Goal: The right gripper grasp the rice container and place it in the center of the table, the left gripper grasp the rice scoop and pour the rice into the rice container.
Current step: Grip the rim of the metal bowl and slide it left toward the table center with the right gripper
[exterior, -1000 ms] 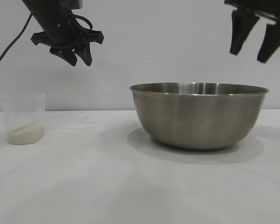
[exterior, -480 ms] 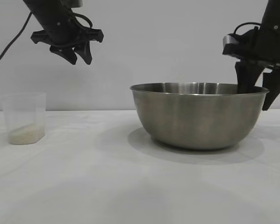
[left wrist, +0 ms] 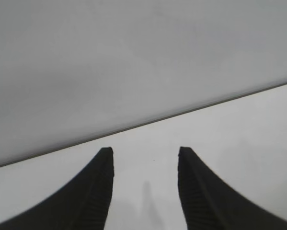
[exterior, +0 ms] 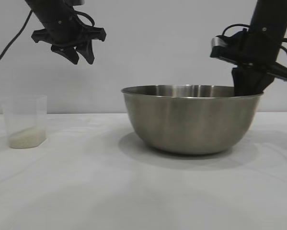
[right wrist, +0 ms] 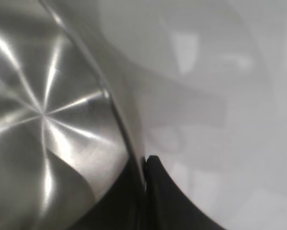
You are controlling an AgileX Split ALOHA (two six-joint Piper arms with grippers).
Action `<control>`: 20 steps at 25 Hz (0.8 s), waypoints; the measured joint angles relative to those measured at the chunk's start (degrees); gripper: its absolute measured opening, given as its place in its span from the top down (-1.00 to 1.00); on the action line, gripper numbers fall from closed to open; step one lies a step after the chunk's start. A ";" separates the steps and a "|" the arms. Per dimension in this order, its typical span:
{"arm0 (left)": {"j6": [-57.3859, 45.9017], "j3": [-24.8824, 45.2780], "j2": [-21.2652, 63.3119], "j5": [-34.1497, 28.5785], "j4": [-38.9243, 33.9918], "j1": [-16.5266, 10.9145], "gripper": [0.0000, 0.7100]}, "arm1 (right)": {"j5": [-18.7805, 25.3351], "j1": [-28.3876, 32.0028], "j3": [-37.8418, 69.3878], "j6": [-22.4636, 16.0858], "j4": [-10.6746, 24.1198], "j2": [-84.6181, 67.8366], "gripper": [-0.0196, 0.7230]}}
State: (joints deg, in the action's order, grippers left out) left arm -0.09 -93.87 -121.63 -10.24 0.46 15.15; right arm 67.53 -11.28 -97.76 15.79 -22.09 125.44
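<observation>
The rice container (exterior: 191,120), a wide brushed steel bowl, stands on the white table (exterior: 86,191) right of the middle. My right gripper (exterior: 246,88) is shut on its right rim, one finger inside the bowl and one outside; the right wrist view shows the rim (right wrist: 117,120) pinched between the fingertips (right wrist: 155,165). The rice scoop (exterior: 25,120), a translucent plastic cup, stands at the far left with a small heap of rice (exterior: 24,137) in it. My left gripper (exterior: 78,55) hangs open and empty high above the table, right of the scoop. The left wrist view shows only bare table between the left gripper (left wrist: 143,152) fingers.
A plain grey wall stands behind the table. White tabletop stretches between the scoop and the bowl and across the front.
My right gripper came down onto the bowl's right rim, shut on it, and dragged the bowl a little to the left. The left gripper has barely moved.
</observation>
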 joint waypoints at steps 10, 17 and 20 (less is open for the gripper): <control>0.00 0.00 0.00 -0.62 0.00 0.00 0.25 | -0.65 0.00 0.00 0.11 1.44 -4.23 -0.34; 0.00 0.00 1.29 -1.44 -0.12 0.00 0.25 | -3.87 0.00 2.87 2.26 4.09 -17.76 -0.34; 0.00 0.00 2.42 -1.44 -0.46 0.00 0.25 | -14.63 0.00 14.03 5.27 4.09 -25.36 -0.34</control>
State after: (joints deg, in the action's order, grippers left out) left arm -0.09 -93.87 -119.22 -11.69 0.00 15.15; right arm 52.90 -11.28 -83.73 21.06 -18.00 100.08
